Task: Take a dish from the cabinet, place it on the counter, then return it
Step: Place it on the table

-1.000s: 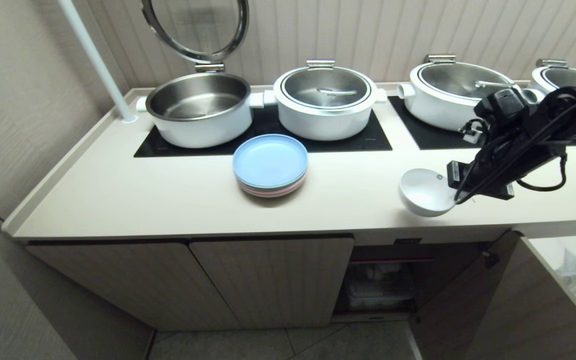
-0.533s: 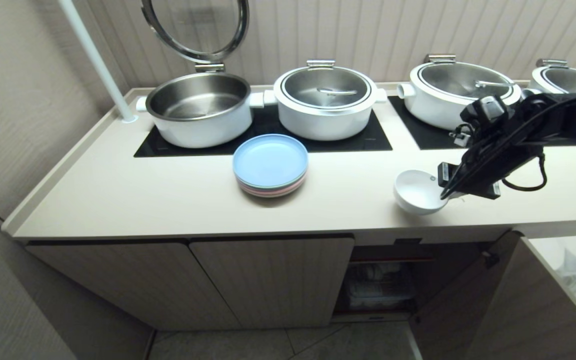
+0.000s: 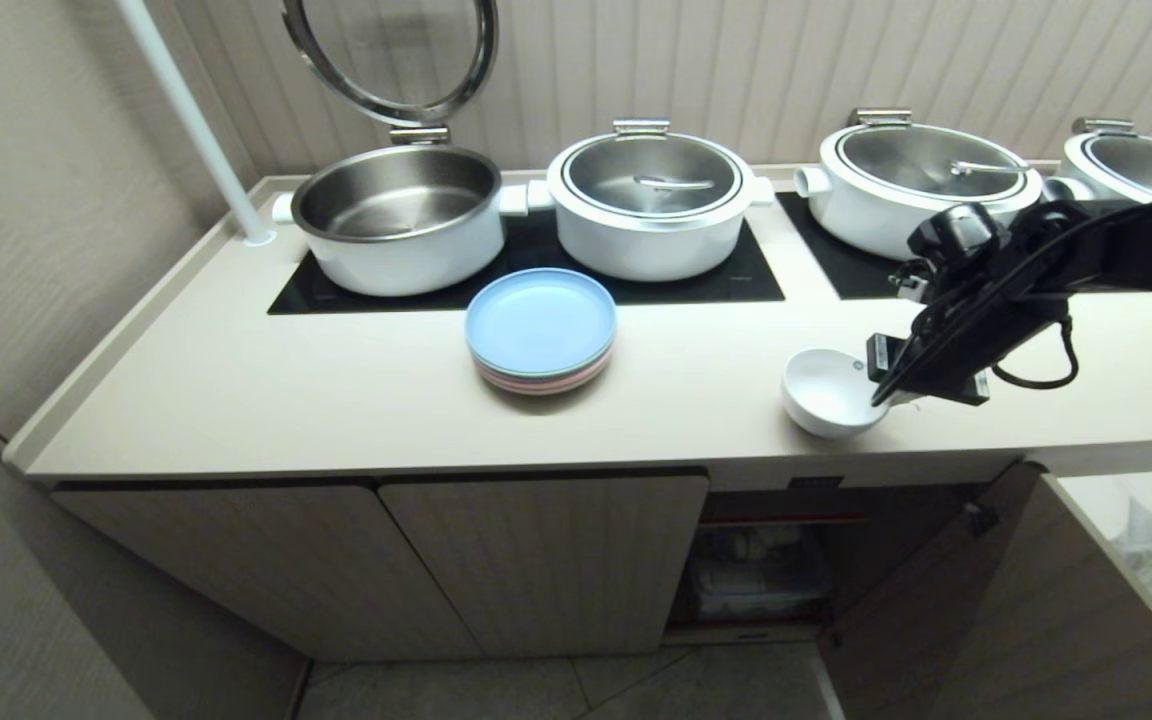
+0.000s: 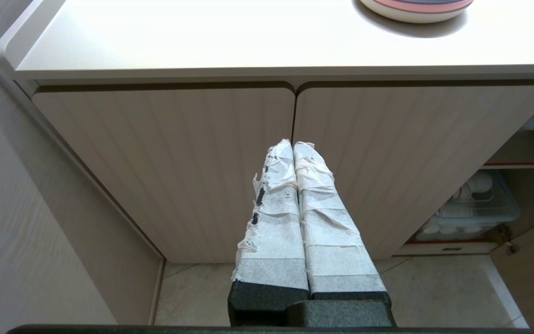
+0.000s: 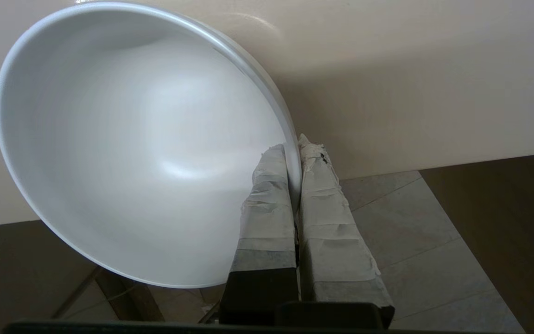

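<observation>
Right gripper (image 5: 293,150): I saw the two taped fingers (image 5: 267,199) clamped on the rim of the dish (image 3: 824,392), one pad inside the bowl, the other outside, with only the thin wall between them. In the head view the gripper (image 3: 884,392) sat at about 3 o'clock of the dish, its arm reaching in from the right edge of the frame.

Dish: small, round, plain white, glossy inside. It was tilted, its mouth turned partly toward the gripper. It was over the front part of the counter (image 3: 336,400), near the front edge; whether its base touched the surface I could not tell. A stack of pastel plates (image 3: 541,330), blue on top, lay well apart at roughly 9 o'clock of it. Directly below, at 6 o'clock, the cabinet (image 3: 536,560) had its right door swung open, with white crockery in a clear bin on the lower shelf.

Left gripper (image 4: 293,144): taped fingers pressed together, empty, pointed at the closed cabinet doors.
</observation>
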{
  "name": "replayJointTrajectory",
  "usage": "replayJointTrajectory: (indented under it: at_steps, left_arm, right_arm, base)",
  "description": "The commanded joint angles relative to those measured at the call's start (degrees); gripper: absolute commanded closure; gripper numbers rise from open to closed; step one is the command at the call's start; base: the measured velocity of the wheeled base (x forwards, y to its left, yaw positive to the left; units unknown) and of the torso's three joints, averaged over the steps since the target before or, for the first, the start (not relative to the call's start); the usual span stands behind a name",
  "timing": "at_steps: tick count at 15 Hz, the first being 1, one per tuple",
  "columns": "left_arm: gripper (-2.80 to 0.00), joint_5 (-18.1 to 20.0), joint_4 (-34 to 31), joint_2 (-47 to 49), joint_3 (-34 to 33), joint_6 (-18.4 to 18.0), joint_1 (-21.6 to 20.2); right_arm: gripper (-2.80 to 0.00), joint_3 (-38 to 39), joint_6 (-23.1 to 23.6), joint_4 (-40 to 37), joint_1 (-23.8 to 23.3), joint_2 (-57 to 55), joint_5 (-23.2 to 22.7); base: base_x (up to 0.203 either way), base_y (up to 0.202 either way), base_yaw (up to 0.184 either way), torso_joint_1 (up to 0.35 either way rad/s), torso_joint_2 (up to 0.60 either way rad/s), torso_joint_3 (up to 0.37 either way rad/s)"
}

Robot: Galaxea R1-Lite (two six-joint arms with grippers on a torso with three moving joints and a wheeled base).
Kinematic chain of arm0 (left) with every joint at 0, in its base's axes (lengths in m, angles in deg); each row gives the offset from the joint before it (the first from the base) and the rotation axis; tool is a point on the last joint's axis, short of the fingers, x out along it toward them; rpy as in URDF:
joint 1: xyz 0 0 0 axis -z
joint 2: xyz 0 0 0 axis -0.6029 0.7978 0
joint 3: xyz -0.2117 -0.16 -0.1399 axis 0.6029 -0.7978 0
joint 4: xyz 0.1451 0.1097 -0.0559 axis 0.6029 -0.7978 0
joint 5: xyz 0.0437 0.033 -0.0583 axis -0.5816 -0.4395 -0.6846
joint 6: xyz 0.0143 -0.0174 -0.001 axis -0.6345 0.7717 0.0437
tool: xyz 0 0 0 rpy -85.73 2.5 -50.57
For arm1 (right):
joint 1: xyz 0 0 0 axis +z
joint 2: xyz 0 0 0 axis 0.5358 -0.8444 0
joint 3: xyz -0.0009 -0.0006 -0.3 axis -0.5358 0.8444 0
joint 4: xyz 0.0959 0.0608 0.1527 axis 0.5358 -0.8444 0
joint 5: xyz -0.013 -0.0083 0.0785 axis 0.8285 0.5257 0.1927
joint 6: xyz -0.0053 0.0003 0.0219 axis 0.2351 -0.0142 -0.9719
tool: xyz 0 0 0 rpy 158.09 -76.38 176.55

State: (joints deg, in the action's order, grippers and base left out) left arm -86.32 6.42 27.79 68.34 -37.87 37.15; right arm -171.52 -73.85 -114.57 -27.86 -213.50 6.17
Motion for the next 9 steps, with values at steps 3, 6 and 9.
replayJointTrajectory:
  at_steps: [3, 6, 9]
  left_arm:
    - [0.00, 0.02, 0.01, 0.00, -0.01, 0.04, -0.06]
    - [0.00, 0.02, 0.02, 0.00, -0.01, 0.04, 0.01]
    - [0.00, 0.02, 0.01, 0.00, -0.01, 0.04, 0.01]
  right_arm:
    - [0.00, -0.08, -0.10, 0.03, 0.30, -0.03, 0.00]
    - [0.00, -0.55, -0.02, 0.23, 0.73, -0.58, 0.16]
    - [0.00, -0.70, -0.02, 0.84, 0.74, -0.84, 0.17]
  base:
    - [0.000, 0.000, 0.000, 0.000, 0.00, 0.000]
    - [0.000, 0.000, 0.000, 0.000, 0.00, 0.000]
    - [0.000, 0.000, 0.000, 0.000, 0.00, 0.000]
